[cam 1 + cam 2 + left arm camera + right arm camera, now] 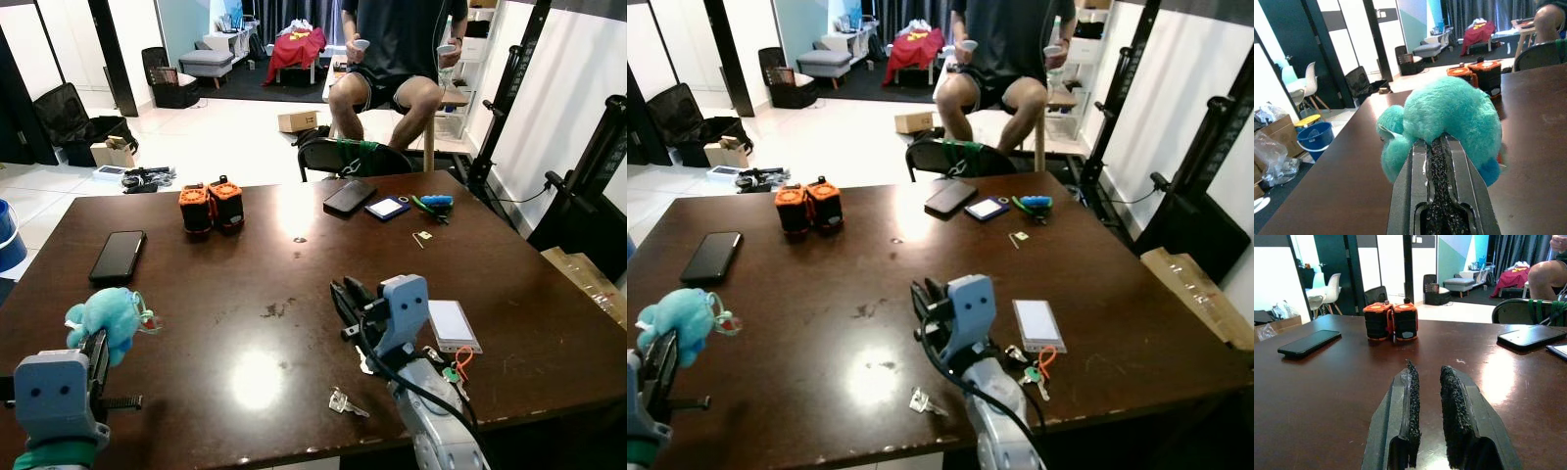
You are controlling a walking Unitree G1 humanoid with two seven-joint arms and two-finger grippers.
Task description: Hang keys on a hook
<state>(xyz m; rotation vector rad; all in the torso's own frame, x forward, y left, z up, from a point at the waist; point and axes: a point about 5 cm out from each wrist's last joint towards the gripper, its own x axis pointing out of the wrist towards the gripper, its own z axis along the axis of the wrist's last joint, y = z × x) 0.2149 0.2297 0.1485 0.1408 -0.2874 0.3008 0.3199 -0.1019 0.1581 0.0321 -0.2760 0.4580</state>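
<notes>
Left gripper (1442, 147): fingers pressed together, clamping turquoise plush toy (106, 320); arm at 8 o'clock corner of dark wooden table (294, 294).

Right gripper (1427, 382): fingers slightly parted, narrow gap, holding nothing, hovering well above tabletop, pointing toward two orange-and-black battery packs (211, 207) at 11 o'clock.

Keys: silver key (347, 402) at 6 o'clock near front edge; key bunch with green and orange tags (453, 371) at 4 o'clock, beside white card holder (454, 325).

No readable writing.

Black smartphone (118, 257) at 9 o'clock.
</notes>
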